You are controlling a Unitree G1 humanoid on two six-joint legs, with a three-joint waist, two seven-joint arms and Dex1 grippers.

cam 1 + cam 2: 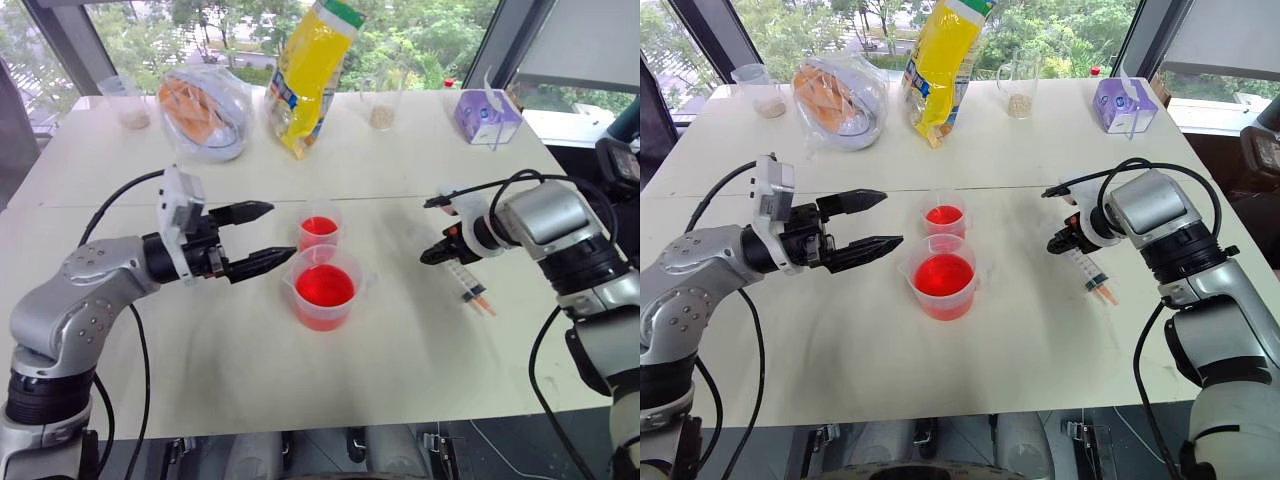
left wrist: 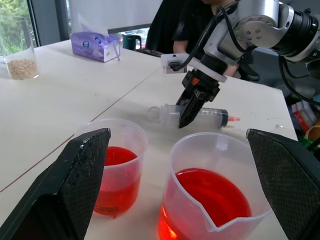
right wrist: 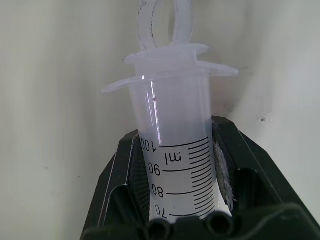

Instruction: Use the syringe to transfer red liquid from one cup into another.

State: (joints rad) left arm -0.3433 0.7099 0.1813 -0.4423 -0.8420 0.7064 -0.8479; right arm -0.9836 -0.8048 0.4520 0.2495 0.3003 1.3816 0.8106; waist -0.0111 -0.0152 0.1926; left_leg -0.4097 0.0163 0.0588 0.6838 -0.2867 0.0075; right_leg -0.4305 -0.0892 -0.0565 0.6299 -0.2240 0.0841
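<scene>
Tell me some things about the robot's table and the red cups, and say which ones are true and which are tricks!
1. The right gripper has its fingers closed on the syringe. True.
2. The syringe is lifted high over the cups. False: it lies on the table.
3. The left gripper has open fingers and holds nothing. True.
4. The spouted beaker is empty. False: it holds red liquid.
5. The smaller cup stands behind the spouted beaker, farther from the robot. True.
6. The purple tissue box sits between the two red cups. False: it is at the table's far right corner.
</scene>
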